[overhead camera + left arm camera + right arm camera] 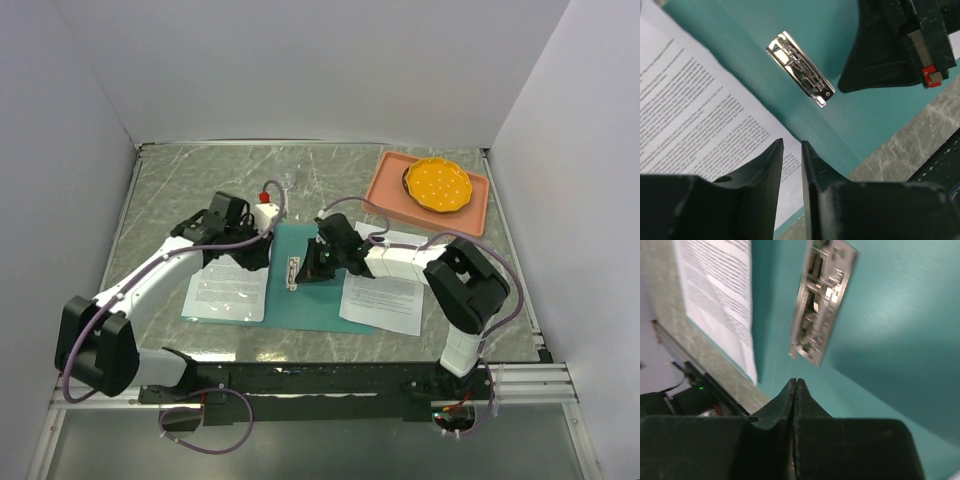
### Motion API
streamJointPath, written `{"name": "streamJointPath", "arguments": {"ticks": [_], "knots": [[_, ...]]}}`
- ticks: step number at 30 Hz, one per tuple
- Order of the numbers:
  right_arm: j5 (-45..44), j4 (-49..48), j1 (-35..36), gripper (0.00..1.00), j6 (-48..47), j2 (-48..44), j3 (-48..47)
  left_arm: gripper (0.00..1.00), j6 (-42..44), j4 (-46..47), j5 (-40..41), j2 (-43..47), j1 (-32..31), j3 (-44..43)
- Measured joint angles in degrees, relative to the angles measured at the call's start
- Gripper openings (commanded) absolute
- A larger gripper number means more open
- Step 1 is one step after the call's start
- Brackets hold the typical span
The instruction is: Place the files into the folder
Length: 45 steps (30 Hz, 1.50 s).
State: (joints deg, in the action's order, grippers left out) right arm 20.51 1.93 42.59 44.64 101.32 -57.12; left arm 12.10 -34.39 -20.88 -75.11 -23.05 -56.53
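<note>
The teal folder (300,312) lies open and flat in the middle of the table. Its metal clip (293,272) is at the spine and shows in both wrist views (801,69) (822,300). One printed sheet (228,290) lies on the folder's left half, its top hidden under my left arm. The other sheet (385,298) lies at the folder's right edge, partly on the table, crossed by my right arm. My left gripper (257,255) (792,145) hovers over the left sheet's (685,110) inner edge, jaws a narrow gap apart, empty. My right gripper (308,268) (796,381) is shut and empty, just right of the clip, over bare folder (890,340).
A salmon-pink tray (385,190) holding an orange plate (438,185) stands at the back right. The small white part with a red top (265,208) is part of my left wrist. Grey marble table (170,190) surrounds the folder, with white walls around.
</note>
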Motion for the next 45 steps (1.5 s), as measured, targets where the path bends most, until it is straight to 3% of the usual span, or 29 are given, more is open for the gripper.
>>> {"name": "streamJointPath", "arguments": {"ticks": [4,9,12,13,16,19,23,30,38,45], "knots": [[1.60,-5.01,0.00,0.00,1.38,1.57,0.07,0.19,-1.73,2.58,1.31,-4.07,-3.52,0.00],[1.86,-8.44,-0.15,0.00,2.51,4.07,0.39,0.22,-3.50,5.27,1.66,-8.61,-5.95,0.52],[2.12,-9.35,-0.42,0.00,3.06,4.70,1.53,0.29,-4.37,6.36,1.70,-10.49,-6.82,0.72],[2.12,-9.62,-0.52,0.00,3.13,4.72,1.97,0.39,-4.52,6.71,1.70,-11.15,-7.06,0.72],[2.12,-10.40,-1.03,0.00,3.61,4.83,3.30,0.49,-5.14,7.34,1.68,-12.76,-7.50,0.72],[2.40,-11.52,-1.53,0.00,3.98,5.14,4.20,0.43,-5.73,7.82,1.64,-13.38,-7.61,0.87],[3.04,-13.60,-1.97,0.00,4.68,6.40,4.50,0.45,-5.84,8.55,1.29,-13.40,-7.72,1.03],[4.26,-18.64,-2.27,0.00,7.04,7.54,6.23,0.29,-5.79,10.29,1.03,-14.01,-7.85,2.75],[4.24,-21.55,-2.36,0.00,8.39,7.69,7.58,0.27,-5.75,11.37,0.98,-14.78,-7.89,6.03],[4.17,-22.27,-2.36,0.00,8.52,7.72,8.00,0.35,-5.84,13.25,1.03,-14.84,-7.89,6.75]]}}
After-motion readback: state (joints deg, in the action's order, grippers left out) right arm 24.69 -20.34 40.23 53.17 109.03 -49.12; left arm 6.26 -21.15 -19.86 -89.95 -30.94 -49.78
